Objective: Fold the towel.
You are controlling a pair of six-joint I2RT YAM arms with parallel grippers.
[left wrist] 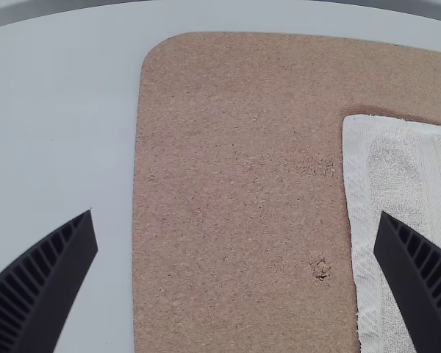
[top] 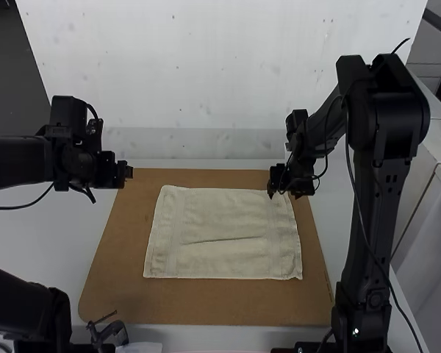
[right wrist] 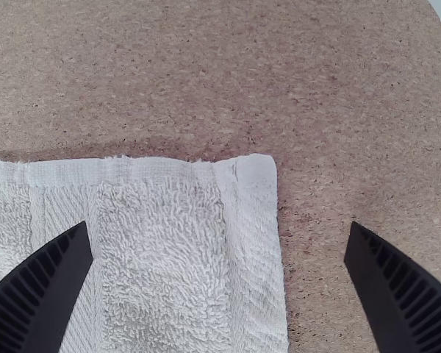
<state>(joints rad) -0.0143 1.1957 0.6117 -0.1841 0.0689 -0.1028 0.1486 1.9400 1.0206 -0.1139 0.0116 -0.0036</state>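
The towel (top: 224,257) is spread flat on the board (top: 206,305), presumably for edge alignment. The right gripper (right wrist: 219,224), opened, is positioned at a corner, likely for pickup; the left gripper (left wrist: 237,213) is held open nearby.

A brown board (top: 206,305) — flat on a white table (top: 51,239)

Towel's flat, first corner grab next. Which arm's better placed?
Right, I'd say: right gripper is open over the towel, near its far right corner; left gripper hangs beside the towel, over bare board.
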